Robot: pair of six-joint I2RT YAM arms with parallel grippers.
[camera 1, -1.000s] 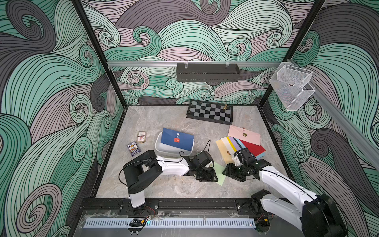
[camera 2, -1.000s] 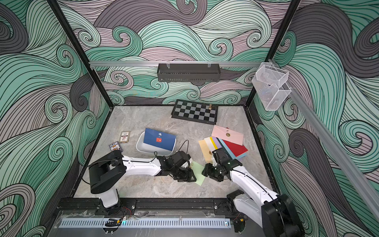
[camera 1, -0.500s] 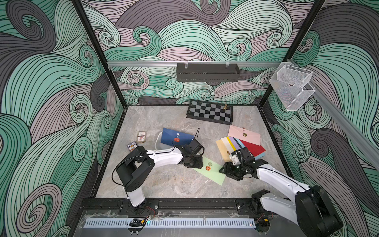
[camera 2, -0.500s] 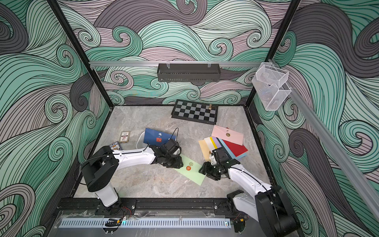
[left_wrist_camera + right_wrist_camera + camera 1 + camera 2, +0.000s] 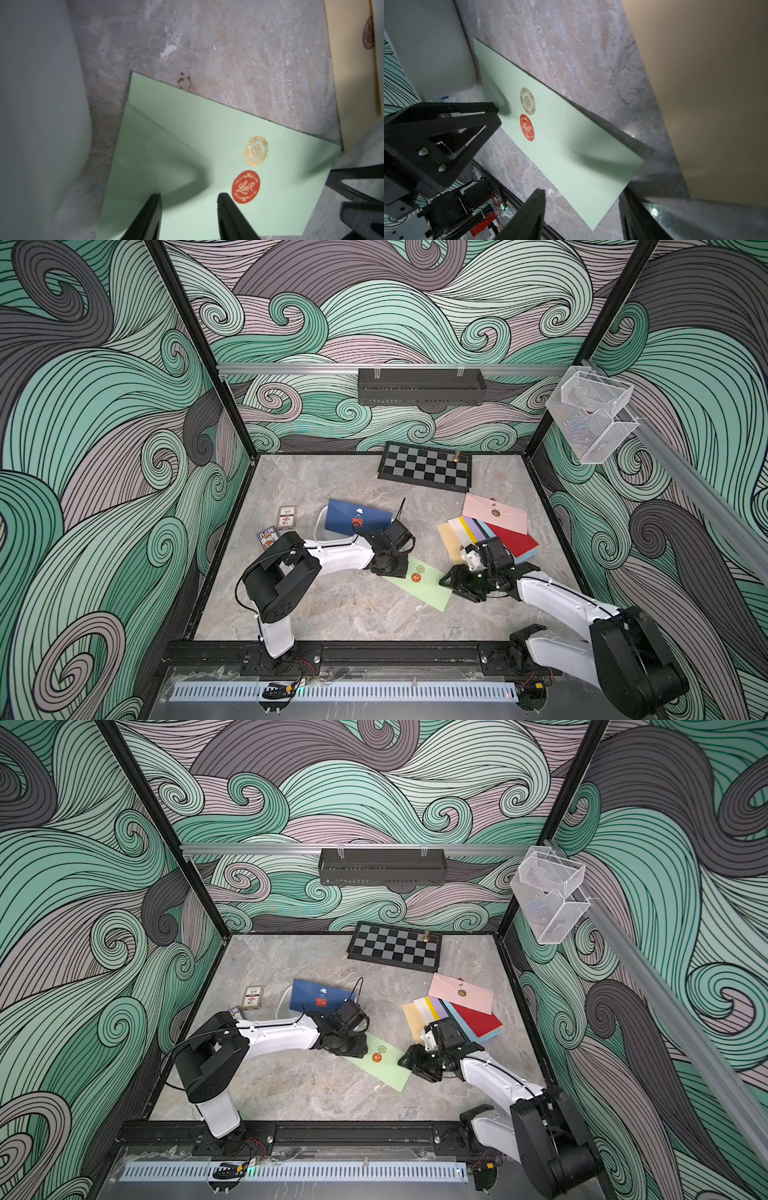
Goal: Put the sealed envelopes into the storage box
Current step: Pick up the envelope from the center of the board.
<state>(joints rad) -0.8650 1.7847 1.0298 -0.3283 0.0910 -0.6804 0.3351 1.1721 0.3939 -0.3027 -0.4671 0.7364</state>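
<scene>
Both top views high, downward; wrist views close, apparently both on green envelope (image 5: pixel 207 135)

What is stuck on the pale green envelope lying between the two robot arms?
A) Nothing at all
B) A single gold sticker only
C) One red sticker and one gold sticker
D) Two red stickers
C: the left wrist view shows the green envelope carrying a red round sticker right beside a gold sticker.

Both top views are bright and sharp; wrist views are dimmer, with near objects blurred.
</scene>
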